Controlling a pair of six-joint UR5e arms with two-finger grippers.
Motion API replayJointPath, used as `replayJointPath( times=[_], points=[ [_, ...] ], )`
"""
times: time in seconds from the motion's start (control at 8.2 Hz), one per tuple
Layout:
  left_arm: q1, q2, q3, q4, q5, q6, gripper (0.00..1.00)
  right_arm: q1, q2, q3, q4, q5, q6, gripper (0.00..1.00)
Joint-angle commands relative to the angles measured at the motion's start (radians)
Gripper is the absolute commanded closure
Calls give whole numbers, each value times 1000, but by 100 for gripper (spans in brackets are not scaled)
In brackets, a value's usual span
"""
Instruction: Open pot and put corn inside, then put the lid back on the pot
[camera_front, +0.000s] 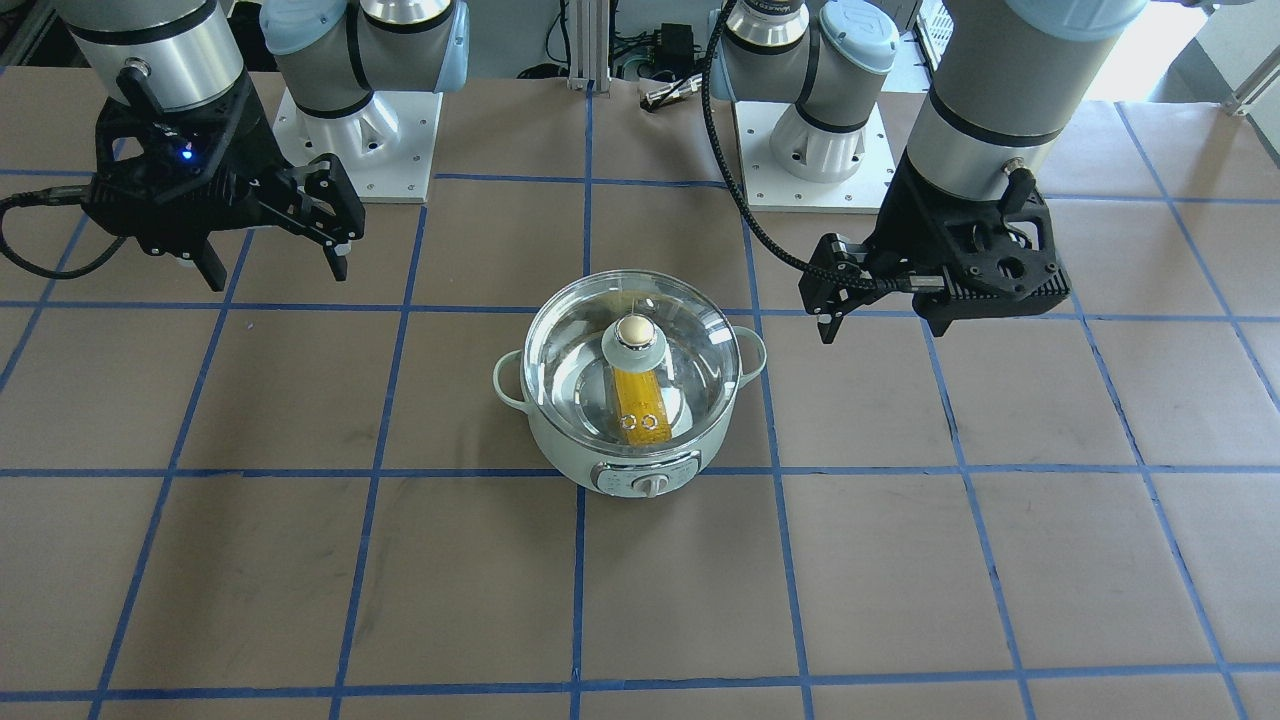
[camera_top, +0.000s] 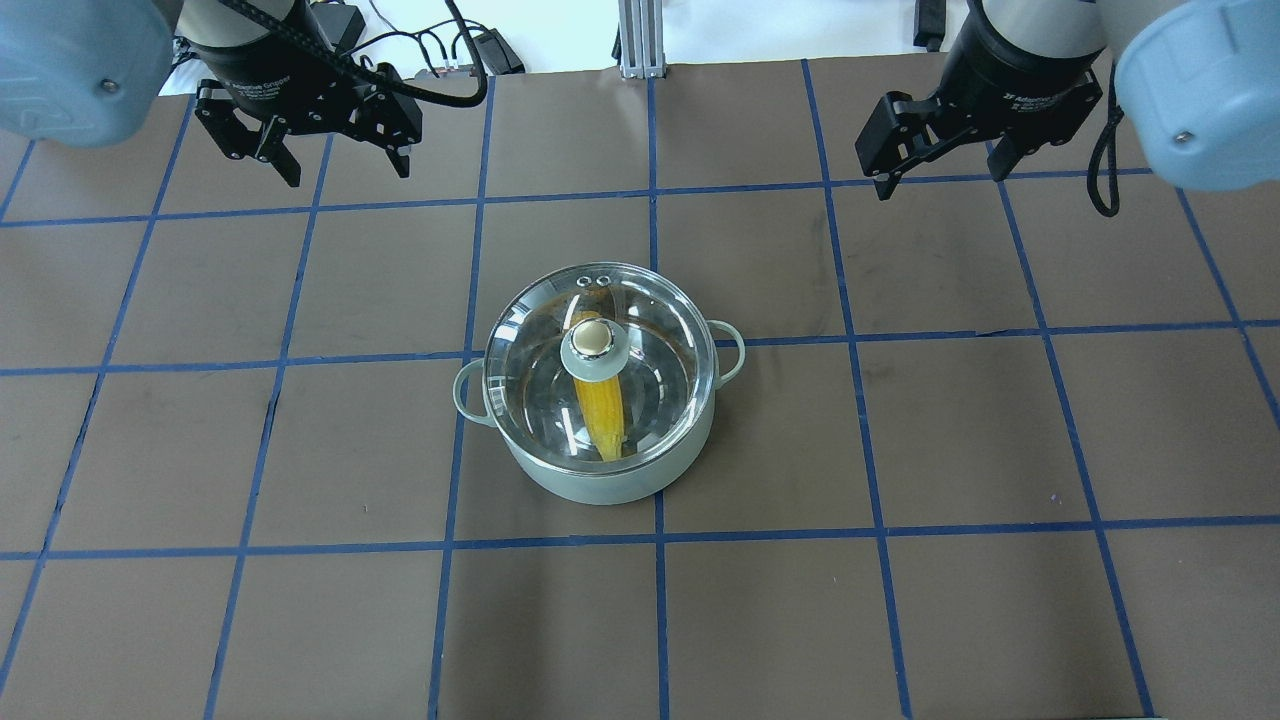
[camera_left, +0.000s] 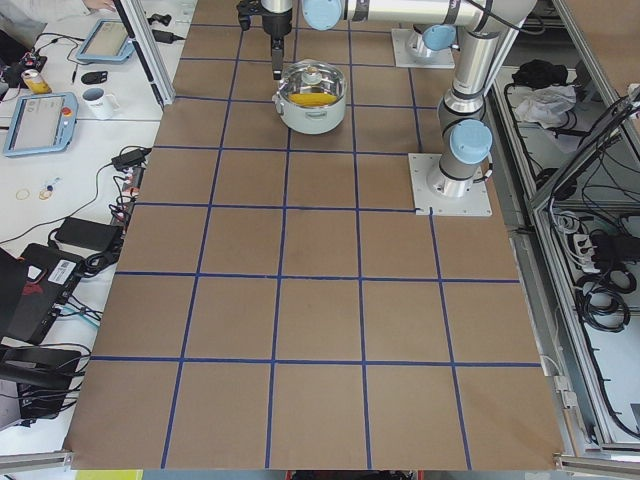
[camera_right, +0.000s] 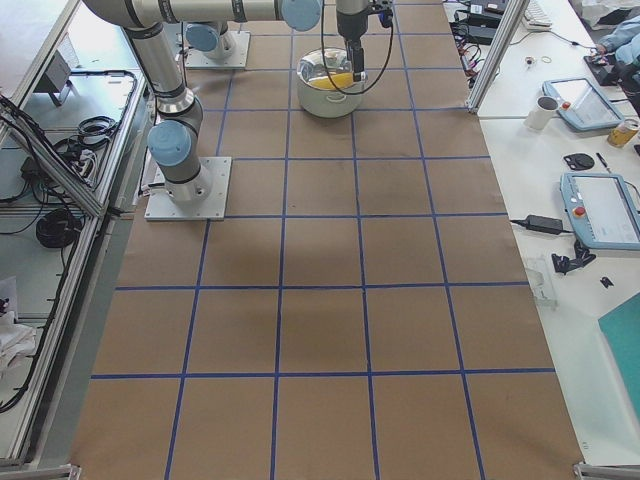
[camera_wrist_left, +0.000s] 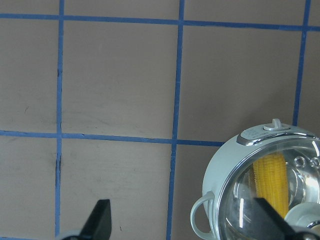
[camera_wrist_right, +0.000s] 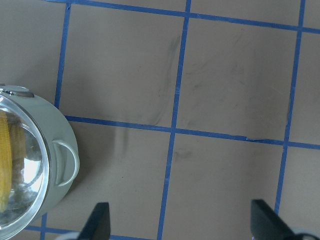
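Note:
The pale mint-green pot (camera_front: 627, 447) stands at the middle of the table, its dial toward the operators' side. The clear glass lid (camera_front: 690, 335) with its beige ball knob sits closed on the pot. The yellow corn (camera_front: 641, 398) lies inside, seen through the glass, and also shows in the overhead view (camera_top: 603, 412). My left gripper (camera_top: 347, 170) is open and empty, raised away from the pot (camera_top: 600, 482) on its left. My right gripper (camera_top: 940, 178) is open and empty, raised on its right. The left wrist view shows the pot (camera_wrist_left: 225, 165) at lower right.
The table is brown paper with a blue tape grid (camera_top: 655, 190). The two arm bases (camera_front: 355, 130) (camera_front: 815, 150) stand at the robot's edge. Beyond the table's far edge, desks hold tablets (camera_left: 40, 120) and a mug (camera_right: 545, 110).

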Motion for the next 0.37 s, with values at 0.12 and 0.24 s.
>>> replayJointPath(
  times=[0.12,0.24],
  points=[
    [0,1,-6,2,-1,2,0,0,2,0,-2,5,1,0],
    [0,1,-6,2,-1,2,0,0,2,0,-2,6,-1,0]
  ],
)
